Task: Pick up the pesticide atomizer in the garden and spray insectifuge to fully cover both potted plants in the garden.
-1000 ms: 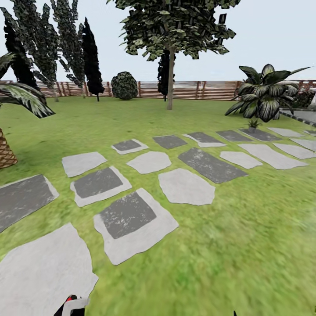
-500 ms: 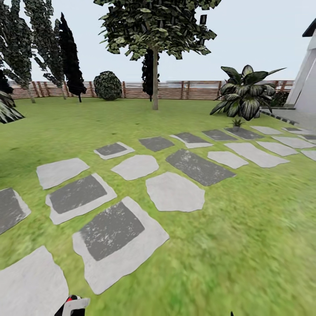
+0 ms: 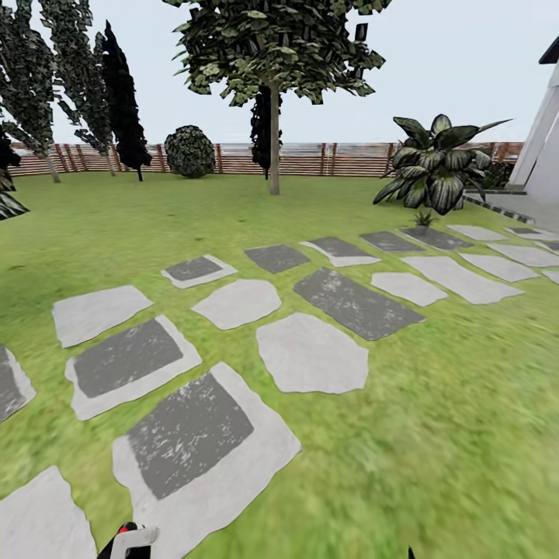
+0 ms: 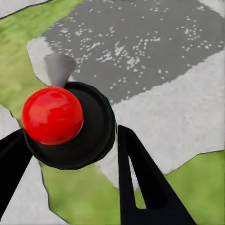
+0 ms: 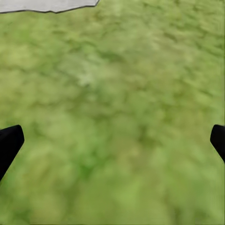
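In the left wrist view my left gripper (image 4: 70, 133) is shut on the pesticide atomizer (image 4: 70, 140), seen end-on as a dark round top with a red knob (image 4: 51, 115) and a grey nozzle (image 4: 58, 68). Its pale head and the gripper (image 3: 124, 543) peek in at the head view's lower edge. One potted plant (image 3: 424, 220), a small green rosette, stands far off beside the stepping stones (image 3: 310, 353) on the garden lawn (image 3: 435, 435). The second potted plant is out of view. My right gripper (image 5: 115, 136) hangs open over bare grass.
A huge striped-leaf plant (image 3: 439, 167) rises just behind the potted plant. A tree (image 3: 274, 116), a round bush (image 3: 190, 151) and dark cypresses stand before the slat fence (image 3: 310, 159). A white building corner (image 3: 543, 140) and a paved strip lie at the right.
The whole head view has shifted: first the scene slid left, then the stones drew closer and lower. The camera moved, not the things. The atomizer stays in my left gripper.
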